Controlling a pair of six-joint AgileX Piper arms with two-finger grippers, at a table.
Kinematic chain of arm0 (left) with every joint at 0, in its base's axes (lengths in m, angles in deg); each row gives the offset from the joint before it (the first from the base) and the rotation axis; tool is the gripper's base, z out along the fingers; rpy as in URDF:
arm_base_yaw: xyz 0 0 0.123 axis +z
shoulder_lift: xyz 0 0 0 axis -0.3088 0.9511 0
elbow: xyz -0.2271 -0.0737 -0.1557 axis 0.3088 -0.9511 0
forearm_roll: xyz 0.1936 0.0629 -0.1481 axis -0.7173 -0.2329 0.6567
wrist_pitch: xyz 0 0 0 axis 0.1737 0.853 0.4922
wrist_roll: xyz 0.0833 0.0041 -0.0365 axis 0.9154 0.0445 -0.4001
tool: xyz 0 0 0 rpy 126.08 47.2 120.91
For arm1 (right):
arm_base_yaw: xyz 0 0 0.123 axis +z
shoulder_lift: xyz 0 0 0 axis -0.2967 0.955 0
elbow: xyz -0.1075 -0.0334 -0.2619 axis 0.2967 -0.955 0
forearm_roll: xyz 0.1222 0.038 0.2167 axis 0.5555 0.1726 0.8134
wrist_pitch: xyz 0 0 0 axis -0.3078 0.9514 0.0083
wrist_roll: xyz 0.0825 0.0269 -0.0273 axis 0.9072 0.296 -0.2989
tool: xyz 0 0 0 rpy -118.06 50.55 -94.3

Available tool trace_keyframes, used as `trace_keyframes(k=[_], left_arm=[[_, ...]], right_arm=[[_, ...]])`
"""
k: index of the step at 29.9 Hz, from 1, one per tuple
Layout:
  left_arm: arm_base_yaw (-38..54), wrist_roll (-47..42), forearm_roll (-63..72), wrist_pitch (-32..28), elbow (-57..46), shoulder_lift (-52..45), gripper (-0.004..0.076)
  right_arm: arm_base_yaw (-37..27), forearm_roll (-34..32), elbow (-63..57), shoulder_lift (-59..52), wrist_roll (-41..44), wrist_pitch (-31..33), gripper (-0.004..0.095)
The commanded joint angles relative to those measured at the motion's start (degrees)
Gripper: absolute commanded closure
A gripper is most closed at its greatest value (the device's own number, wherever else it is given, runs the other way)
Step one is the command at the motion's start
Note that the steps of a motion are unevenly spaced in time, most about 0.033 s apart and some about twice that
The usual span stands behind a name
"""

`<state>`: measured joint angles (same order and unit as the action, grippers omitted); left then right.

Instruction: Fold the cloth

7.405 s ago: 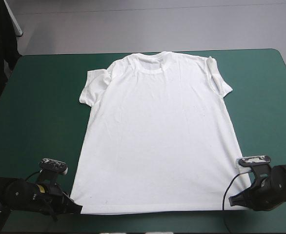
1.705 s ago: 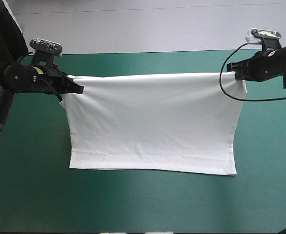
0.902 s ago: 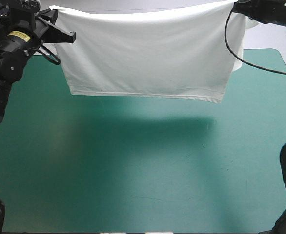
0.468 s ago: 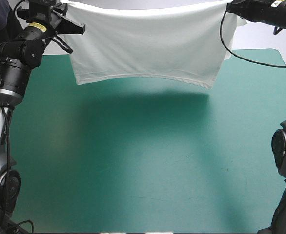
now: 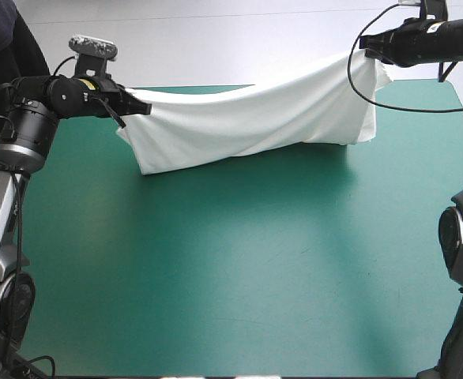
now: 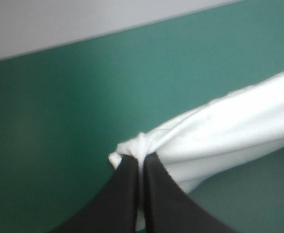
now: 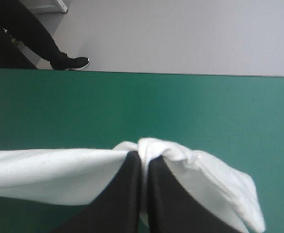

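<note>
Hanging twisted over the far half of the teal-green table (image 5: pixel 231 268), the T-shirt (image 5: pixel 247 118) is pinched at one end by the left gripper (image 5: pixel 143 108), at the higher end by the right gripper (image 5: pixel 364 49).

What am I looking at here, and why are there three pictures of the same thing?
It is a robot with two arms at a teal-green table. The wide picture comes from a camera above and behind the robot: the left arm comes in from one side, the right arm from the other. The two close pictures each come from a camera on one wrist, looking along that arm's black jaws. The only thing there is a white T-shirt. Each arm's jaws are shut on one end of it, so it hangs stretched between them over the table's far part. The right end is higher, and the lower edge seems to rest on the table. The job is to fold it.
</note>
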<state>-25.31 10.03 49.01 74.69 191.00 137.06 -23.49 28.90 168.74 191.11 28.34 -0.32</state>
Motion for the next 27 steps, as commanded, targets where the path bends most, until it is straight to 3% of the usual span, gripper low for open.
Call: trace_keyframes(k=[1, 7, 11, 18, 27], left_arm=[[-0.1, -0.95, 0.51, 2.59, 0.8, -2.83, 0.0733], [-0.1, -2.15, 0.77, 9.48, -2.7, -5.53, 0.0733], [-0.1, -2.03, 3.35, 12.79, -10.98, -8.38, 0.0733], [-0.1, 0.59, 6.4, 13.66, -27.51, -16.24, 0.0733], [-0.32, 2.83, 8.91, 12.09, -41.18, -26.74, 0.0733]], right_arm=[[-0.38, 0.92, -5.75, -5.49, 0.46, -1.68, 0.0923], [0.4, 1.66, -26.53, -12.33, -2.24, -1.68, 0.0922], [1.18, -0.64, -37.24, -18.05, -2.32, -1.68, 0.0922], [5.49, -10.56, -59.34, -32.88, -0.71, -1.68, 0.0923], [6.12, -15.73, -84.91, -47.78, -0.32, -1.68, 0.0923]])
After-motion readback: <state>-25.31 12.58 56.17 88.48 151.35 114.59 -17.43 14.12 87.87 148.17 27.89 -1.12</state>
